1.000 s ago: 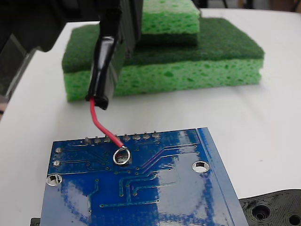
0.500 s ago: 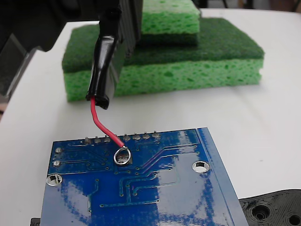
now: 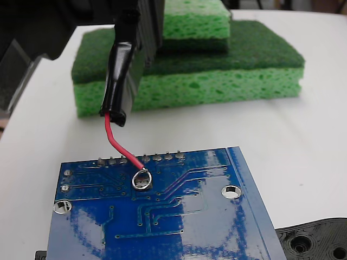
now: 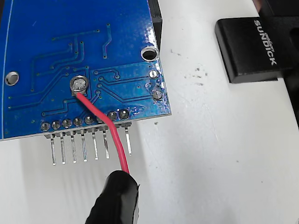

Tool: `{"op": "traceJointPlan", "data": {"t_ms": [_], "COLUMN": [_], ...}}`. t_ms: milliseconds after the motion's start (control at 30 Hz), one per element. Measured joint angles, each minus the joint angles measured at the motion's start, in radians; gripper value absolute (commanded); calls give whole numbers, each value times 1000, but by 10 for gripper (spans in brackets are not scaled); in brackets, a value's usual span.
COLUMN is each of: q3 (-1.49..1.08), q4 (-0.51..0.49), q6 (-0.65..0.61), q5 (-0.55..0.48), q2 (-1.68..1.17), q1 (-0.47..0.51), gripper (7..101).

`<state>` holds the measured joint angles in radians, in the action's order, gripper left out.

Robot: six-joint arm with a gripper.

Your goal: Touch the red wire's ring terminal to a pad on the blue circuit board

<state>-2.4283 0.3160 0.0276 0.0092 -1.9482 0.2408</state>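
End effector (image 3: 133, 54) pinching thin red wire (image 3: 120, 146) — silvery ring terminal (image 3: 140, 179) flat on glossy blue circuit board (image 3: 179, 216).

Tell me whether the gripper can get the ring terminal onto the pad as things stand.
Probably yes: the ring terminal already appears to lie on the pad of the blue circuit board, with nothing between them. Actual contact cannot be confirmed.
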Motion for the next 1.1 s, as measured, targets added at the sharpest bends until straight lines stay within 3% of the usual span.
{"op": "traceJointPlan", "data": {"t_ms": [333, 600, 767, 933, 1100], "q3": [18, 78, -52, -298, -414], "q4": [34, 245, 365, 364, 388], "q6": [-9, -28, -9, 35, 15], "q5": [-3, -26, -89, -155, -115], "q2": [-9, -190, -449, -790, -937], "q1": [-3, -18, -20, -44, -140], "gripper": [1003, 1003, 1003, 1003, 1003]}}
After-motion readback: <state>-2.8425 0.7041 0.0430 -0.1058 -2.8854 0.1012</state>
